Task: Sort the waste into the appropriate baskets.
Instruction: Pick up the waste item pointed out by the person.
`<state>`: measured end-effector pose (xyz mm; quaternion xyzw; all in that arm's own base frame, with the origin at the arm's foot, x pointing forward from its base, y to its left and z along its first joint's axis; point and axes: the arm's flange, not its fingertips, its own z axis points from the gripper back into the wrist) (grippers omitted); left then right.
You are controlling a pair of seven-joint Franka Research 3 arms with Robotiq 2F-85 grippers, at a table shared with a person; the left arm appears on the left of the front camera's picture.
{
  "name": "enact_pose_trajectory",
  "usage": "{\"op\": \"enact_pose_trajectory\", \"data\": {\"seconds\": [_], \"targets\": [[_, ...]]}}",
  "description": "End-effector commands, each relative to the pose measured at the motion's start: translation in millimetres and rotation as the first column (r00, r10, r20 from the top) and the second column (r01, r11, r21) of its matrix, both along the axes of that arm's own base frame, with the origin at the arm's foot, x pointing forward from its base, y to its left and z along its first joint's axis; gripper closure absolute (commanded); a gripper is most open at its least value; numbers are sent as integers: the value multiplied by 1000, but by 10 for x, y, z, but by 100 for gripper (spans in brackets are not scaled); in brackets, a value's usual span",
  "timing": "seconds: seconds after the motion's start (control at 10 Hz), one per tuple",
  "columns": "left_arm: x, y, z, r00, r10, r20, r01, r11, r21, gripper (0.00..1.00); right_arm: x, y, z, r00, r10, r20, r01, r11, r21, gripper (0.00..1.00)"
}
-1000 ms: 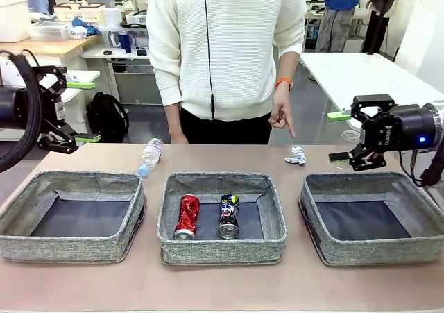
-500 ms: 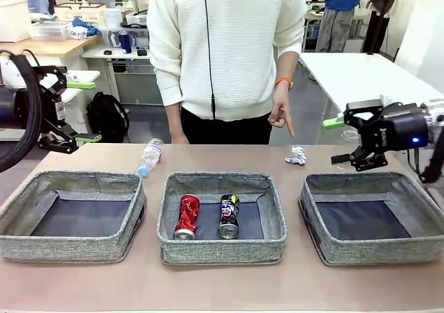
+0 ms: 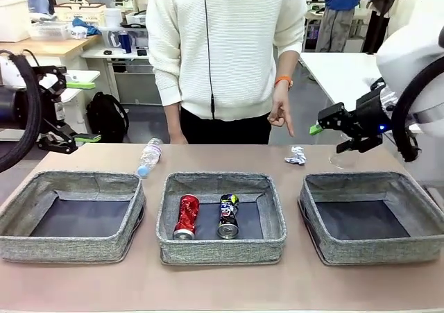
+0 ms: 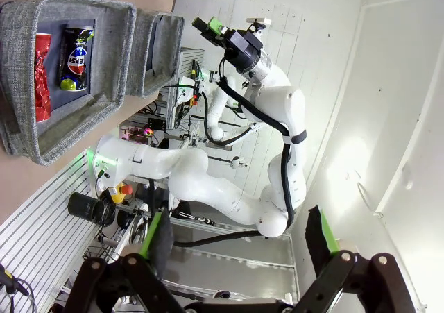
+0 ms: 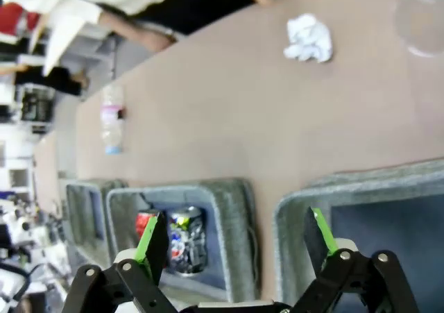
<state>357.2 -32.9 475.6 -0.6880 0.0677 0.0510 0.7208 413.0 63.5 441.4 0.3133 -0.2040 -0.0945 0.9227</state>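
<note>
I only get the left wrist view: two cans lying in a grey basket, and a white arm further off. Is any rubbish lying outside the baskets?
Observer: Yes. A clear plastic bottle lies on its side on the table, just past the far right corner of the left basket.
Visitor: Anything else loose out there?
Observer: A small white paper wad lies on the bare table, just beyond the far left corner of the right basket.
</note>
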Motion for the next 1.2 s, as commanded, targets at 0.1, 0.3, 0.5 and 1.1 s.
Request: {"op": "enact_pose_trajectory", "data": {"seconds": [0.1,0.3,0.5,1.1], "targets": [[-11,-16,33,1000,3,2,-3,1000,-21,0,79,254,-117,995,-98,11,96,939,-330,0],[-11,-16,33,1000,3,2,-3,1000,-21,0,408,149,-247,997,-30,72,58,901,-430,0],[-11,-16,33,1000,3,2,-3,1000,-21,0,835,65,-478,984,181,3,-154,848,-506,0],[-11,-16,33,1000,3,2,-3,1000,-21,0,1520,55,-963,878,477,-34,-443,784,-434,0]]}}
